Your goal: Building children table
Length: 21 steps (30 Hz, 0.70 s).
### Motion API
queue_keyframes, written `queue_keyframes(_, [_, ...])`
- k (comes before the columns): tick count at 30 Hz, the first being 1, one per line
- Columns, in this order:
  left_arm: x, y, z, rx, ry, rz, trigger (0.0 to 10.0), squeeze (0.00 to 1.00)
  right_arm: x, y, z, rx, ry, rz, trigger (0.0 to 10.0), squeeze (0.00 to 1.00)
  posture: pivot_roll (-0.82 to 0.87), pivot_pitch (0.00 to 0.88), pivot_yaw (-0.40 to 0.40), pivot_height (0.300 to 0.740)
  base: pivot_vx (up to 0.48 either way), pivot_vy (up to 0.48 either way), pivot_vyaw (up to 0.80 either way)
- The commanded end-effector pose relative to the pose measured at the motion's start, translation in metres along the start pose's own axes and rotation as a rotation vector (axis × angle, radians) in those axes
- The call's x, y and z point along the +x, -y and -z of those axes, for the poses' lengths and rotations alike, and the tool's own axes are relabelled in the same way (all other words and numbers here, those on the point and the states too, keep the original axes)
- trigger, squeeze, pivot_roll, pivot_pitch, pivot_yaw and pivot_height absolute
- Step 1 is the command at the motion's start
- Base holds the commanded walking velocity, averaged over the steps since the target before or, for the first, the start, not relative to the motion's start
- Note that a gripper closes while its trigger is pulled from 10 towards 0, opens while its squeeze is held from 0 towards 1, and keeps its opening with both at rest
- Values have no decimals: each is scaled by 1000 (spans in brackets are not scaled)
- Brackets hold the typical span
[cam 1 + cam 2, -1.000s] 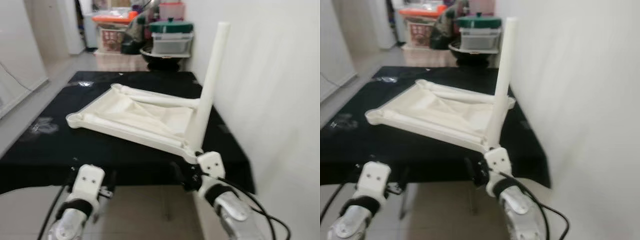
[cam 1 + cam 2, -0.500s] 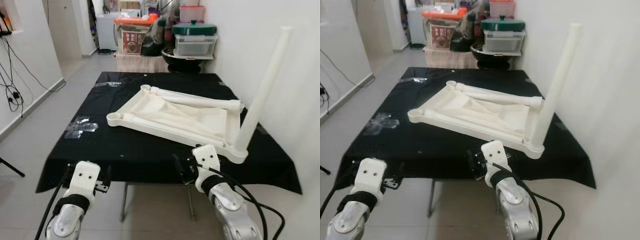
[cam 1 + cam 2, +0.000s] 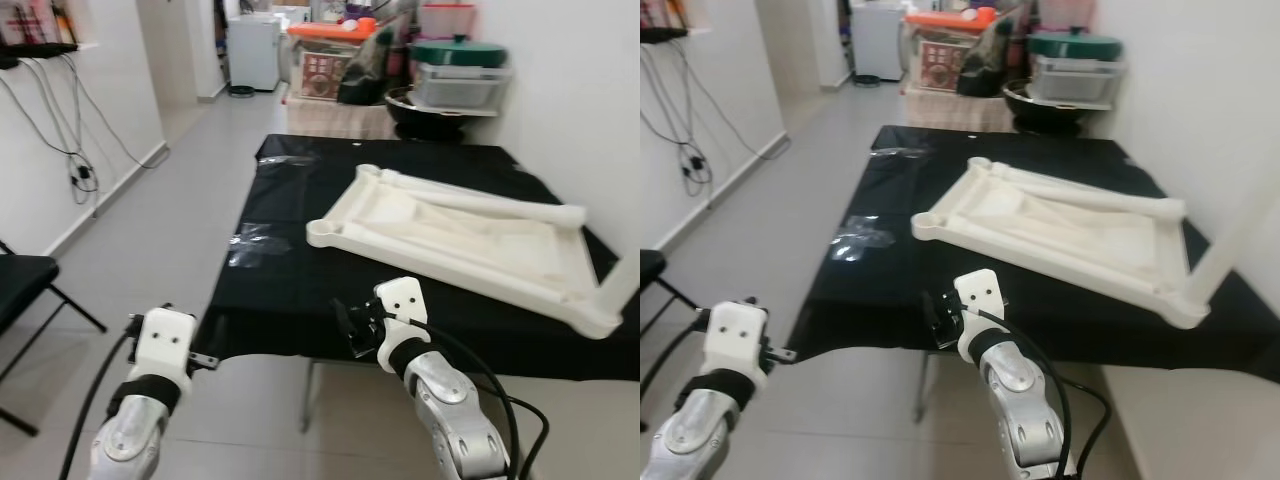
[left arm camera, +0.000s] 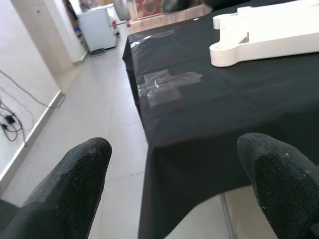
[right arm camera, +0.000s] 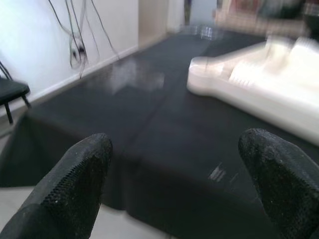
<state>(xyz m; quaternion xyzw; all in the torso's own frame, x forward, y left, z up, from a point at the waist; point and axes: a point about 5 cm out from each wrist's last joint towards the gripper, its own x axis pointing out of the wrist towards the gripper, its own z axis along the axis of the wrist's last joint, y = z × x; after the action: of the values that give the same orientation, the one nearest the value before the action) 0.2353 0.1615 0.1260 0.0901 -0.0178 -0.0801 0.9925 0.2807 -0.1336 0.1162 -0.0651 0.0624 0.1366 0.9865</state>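
- The jaws of both grippers stand wide apart and hold nothing: the left gripper (image 4: 172,164) has one black finger (image 4: 75,174) on each side of its wrist view, and the right gripper (image 5: 174,169) is spread the same way.
- The children's table top (image 3: 470,235), a cream plastic panel, lies upside down on the worktop (image 3: 300,290), towards its right half.
- One white leg (image 3: 625,280) stands upright in the socket at the panel's near right corner; another leg (image 3: 490,200) lies flat along its far edge.
- The panel's near left corner socket (image 4: 224,52) is a round collar resting on the black cloth.
- The right gripper hangs just in front of the worktop's near edge, facing the panel; the left gripper hangs further left, over the floor (image 3: 180,200).
- Strips of clear tape are stuck on the cloth left of the panel.
- Storage boxes (image 3: 460,80) are stacked beyond the worktop's far end.
- Cables (image 3: 85,160) hang on the left wall, and a black chair (image 3: 25,290) stands by it.
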Motion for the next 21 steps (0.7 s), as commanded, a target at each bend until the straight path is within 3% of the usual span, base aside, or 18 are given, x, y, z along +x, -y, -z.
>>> queue_keyframes(1, [0, 0, 0, 0, 3, 25, 10000, 0, 2, -1, -2, 0, 0, -9, 10000, 0, -46, 0, -17, 740, 270, 0, -800])
queue_keyframes(3, [1, 0, 0, -6, 0, 29, 10000, 0, 2, -3, -3, 2, 2, -27, 10000, 0, -49, 0, -12, 740, 270, 0, -800])
queue_keyframes(21, [6, 0, -6, -29, 14, 25, 10000, 0, 5, 0, -7, 24, 23, -80, 10000, 0, -46, 0, -32, 740, 323, 0, -44])
